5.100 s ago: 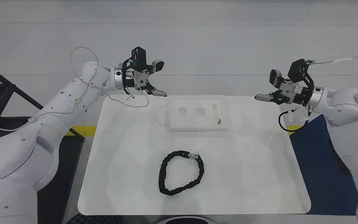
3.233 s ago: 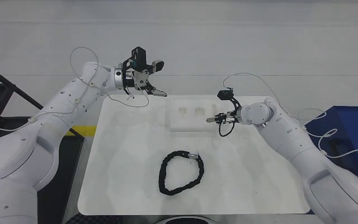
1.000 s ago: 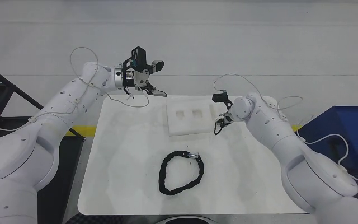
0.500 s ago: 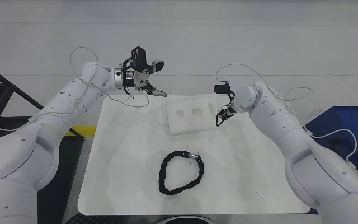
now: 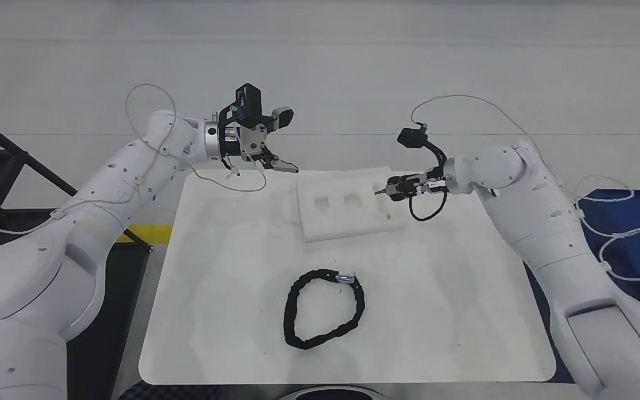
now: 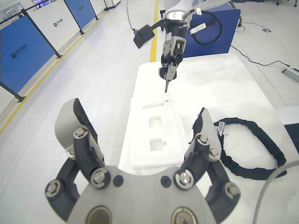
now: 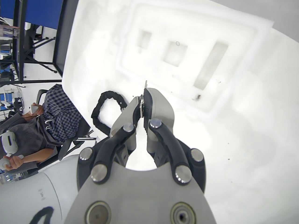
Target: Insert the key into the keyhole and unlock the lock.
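Observation:
My right gripper hovers just above the right end of the white foam tray, shut on the small metal key. The key's tip pokes out past the closed fingertips. In the right wrist view the tray's long slot lies bare below. The black fabric-covered chain lock lies looped mid-table, its silver lock cylinder at one end. My left gripper hangs open past the table's far left corner, holding nothing.
The white table top has free room around the chain. The foam tray has two square pockets beside the long slot. Blue barriers and yellow floor lines lie beyond the table.
My right arm came in from the far right, closed on the key in the tray's slot and lifted it out, nudging the tray askew. The left arm has stayed still.

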